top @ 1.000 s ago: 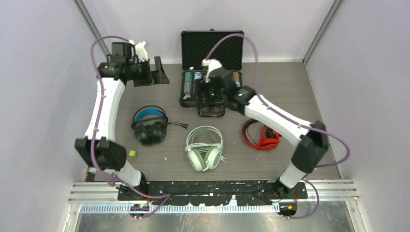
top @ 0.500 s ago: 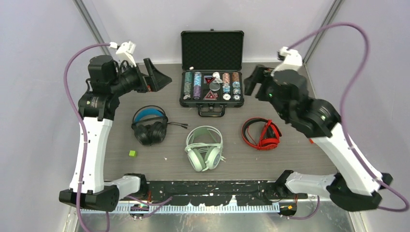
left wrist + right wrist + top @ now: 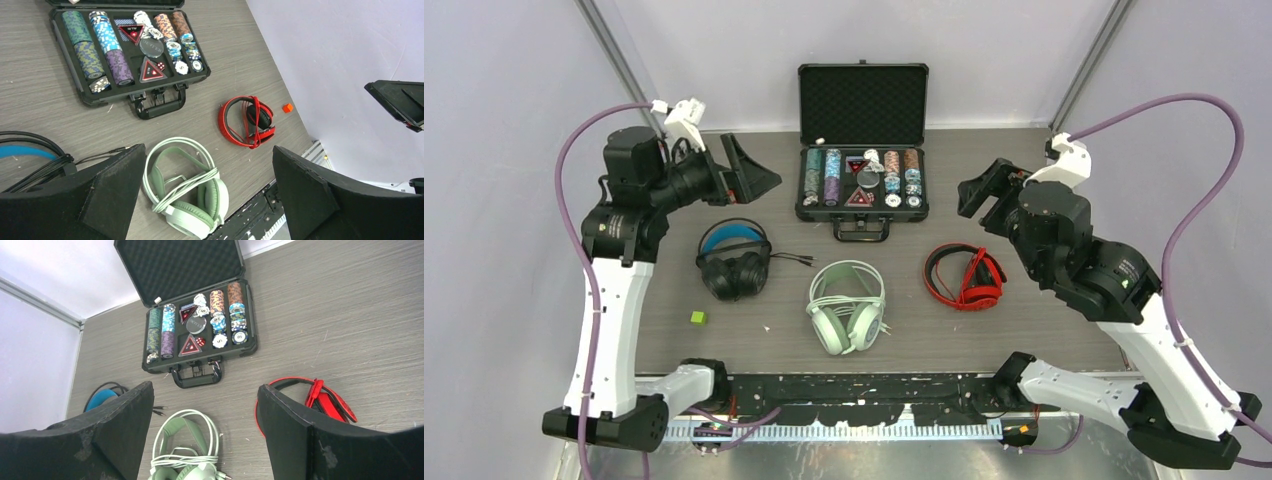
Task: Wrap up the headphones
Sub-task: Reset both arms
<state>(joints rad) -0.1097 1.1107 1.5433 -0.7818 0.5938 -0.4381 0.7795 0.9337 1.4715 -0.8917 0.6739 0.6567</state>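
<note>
1. The three headphones lie in a row on the table in front of the arms: the black pair (image 3: 734, 260) on the left, the mint-green pair (image 3: 847, 305) in the middle and nearest the bases, the red pair (image 3: 964, 278) on the right
2. The mint pair's white cable lies across its cups and the red pair's cable loops over its band, so both look wound already, as the left wrist view clearly shows. The black pair's cable (image 3: 790, 259) is wound across its band, its plug on bare table
3. Behind them an open case of poker chips (image 3: 862, 150) stands against the far wall, and a small green cube (image 3: 696, 317) lies near the black pair
4. The left gripper (image 3: 742, 178) hangs high over the far left with its claw spread wide and nothing in it; the right gripper (image 3: 989, 192) is likewise spread and empty above the red pair
5. No pair is in hand, so this reads as a retreat.
</note>
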